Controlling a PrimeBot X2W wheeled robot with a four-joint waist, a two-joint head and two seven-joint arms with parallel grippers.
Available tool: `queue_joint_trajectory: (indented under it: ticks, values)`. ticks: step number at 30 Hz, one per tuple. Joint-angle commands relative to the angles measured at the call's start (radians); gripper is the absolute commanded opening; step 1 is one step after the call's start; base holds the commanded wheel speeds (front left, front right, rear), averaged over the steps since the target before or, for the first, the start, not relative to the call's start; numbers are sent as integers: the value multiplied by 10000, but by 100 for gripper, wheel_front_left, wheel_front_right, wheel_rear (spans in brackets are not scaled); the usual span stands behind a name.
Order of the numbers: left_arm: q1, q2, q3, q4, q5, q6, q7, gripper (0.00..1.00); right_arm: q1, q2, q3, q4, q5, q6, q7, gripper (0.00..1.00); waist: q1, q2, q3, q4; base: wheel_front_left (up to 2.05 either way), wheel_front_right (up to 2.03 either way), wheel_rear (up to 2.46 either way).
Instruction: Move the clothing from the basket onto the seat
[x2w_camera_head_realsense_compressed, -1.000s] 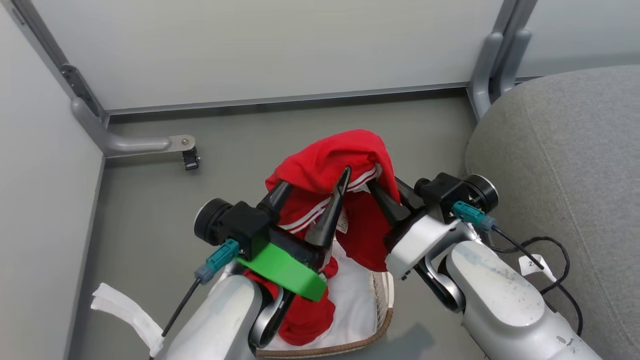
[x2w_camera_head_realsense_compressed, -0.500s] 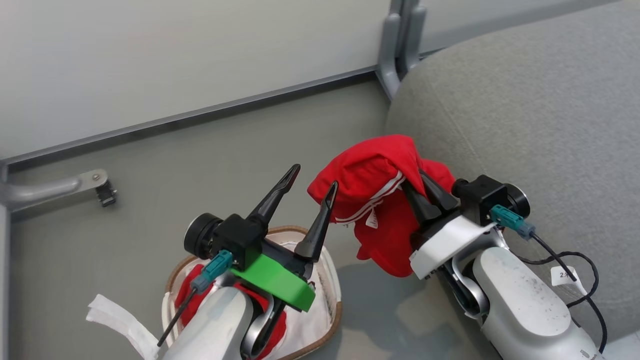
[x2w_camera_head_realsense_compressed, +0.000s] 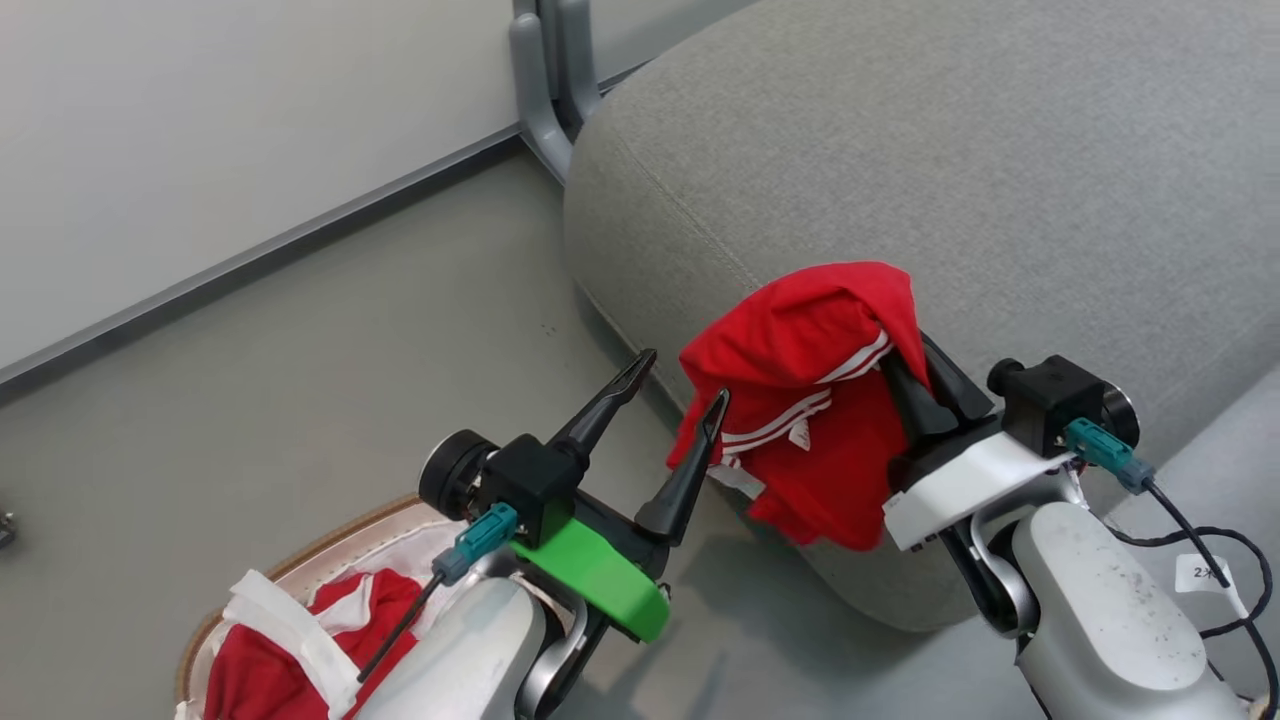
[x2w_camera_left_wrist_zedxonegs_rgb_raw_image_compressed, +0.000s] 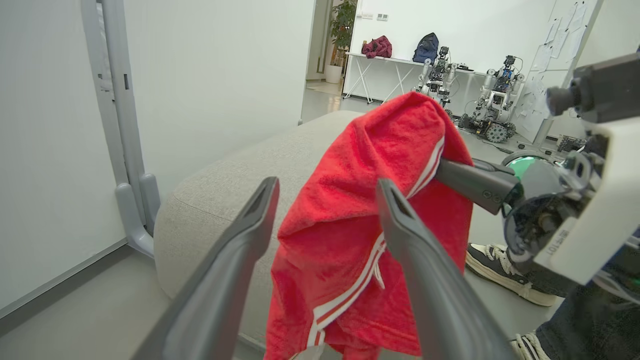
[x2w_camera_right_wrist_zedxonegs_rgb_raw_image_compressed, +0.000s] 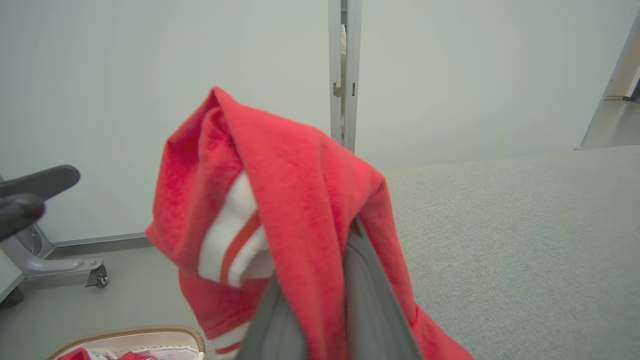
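Hanging from the right gripper (x2w_camera_head_realsense_compressed: 915, 385), the red garment (x2w_camera_head_realsense_compressed: 800, 340) is draped over both dark fingers. They are pinched together on the fabric, and their tips are buried under the cloth. The white stripe trim runs just left of those fingers. Below it sits a small white care tag (x2w_camera_head_realsense_compressed: 798, 437) whose print is too small to read.

In the right wrist view the same garment (x2w_camera_right_wrist_zedxonegs_rgb_raw_image_compressed: 295, 165) folds over the fingers from above, with a white and red striped cuff on its left side. The grey seat (x2w_camera_right_wrist_zedxonegs_rgb_raw_image_compressed: 525, 225) spreads ahead and to the right of this gripper. Whether the cloth touches the seat (x2w_camera_head_realsense_compressed: 950, 150) I cannot tell.

The left gripper (x2w_camera_head_realsense_compressed: 683, 380) stands spread wide and grips nothing. The garment (x2w_camera_left_wrist_zedxonegs_rgb_raw_image_compressed: 340, 210) hangs just beyond its fingers, on the right-hand side.

Behind and below the left wrist's green bracket (x2w_camera_head_realsense_compressed: 600, 575) lies the basket (x2w_camera_head_realsense_compressed: 330, 525), on the floor. More red clothing (x2w_camera_head_realsense_compressed: 250, 670) is in it, partly hidden by the white tag on the left arm's cable.

A white tag (x2w_camera_head_realsense_compressed: 1205, 573) on the right arm's black cable starts with "2"; the rest is unreadable. Small dark print (x2w_camera_left_wrist_zedxonegs_rgb_raw_image_compressed: 562, 240) on the right gripper's white housing seems to end in "101".

A person's sneaker (x2w_camera_left_wrist_zedxonegs_rgb_raw_image_compressed: 500, 270) rests on the floor beyond the garment.
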Motion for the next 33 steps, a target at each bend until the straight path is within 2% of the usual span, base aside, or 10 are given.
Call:
queue_joint_trajectory:
  ticks: [1,8,12,18,21,25,29,33]
  values:
    - [-206,93,-85,67,-77,-19,-3,100,61,-36,-137,-107,-95,-10,-6,0,0,-1,432,-487,0,0,0]
    - [-395,393,-151,225,-62,-19,-3,100,-868,-557,-309,-49,-494,-10,-4,0,0,-1,1079,-501,0,0,0]
    - [-414,657,66,229,145,-19,-3,100,-2253,-1042,-359,410,-639,-10,-4,0,0,-1,1699,-454,0,0,0]
    - [-784,1028,-207,334,375,-19,-3,100,-4567,-1981,-1482,1455,-877,-12,-4,0,0,-1,2907,346,0,0,0]
    - [-1056,1121,-403,367,413,-19,-3,100,-5558,-2244,-2472,2278,-703,-10,-4,0,0,-1,3481,778,0,0,0]
    - [-1379,1159,-597,334,440,-19,-4,100,-6555,-2495,-3532,3269,-692,-12,-4,0,0,-1,4128,1373,0,0,0]
    - [-1655,1157,-703,357,460,-19,-3,100,-7052,-2688,-4046,4072,-974,-10,-4,0,0,-1,4732,1850,0,0,0]
    - [-1912,1081,-739,329,518,-19,-4,100,-7074,-2485,-4639,4476,-1149,-10,-4,0,0,-1,5194,2235,0,0,0]
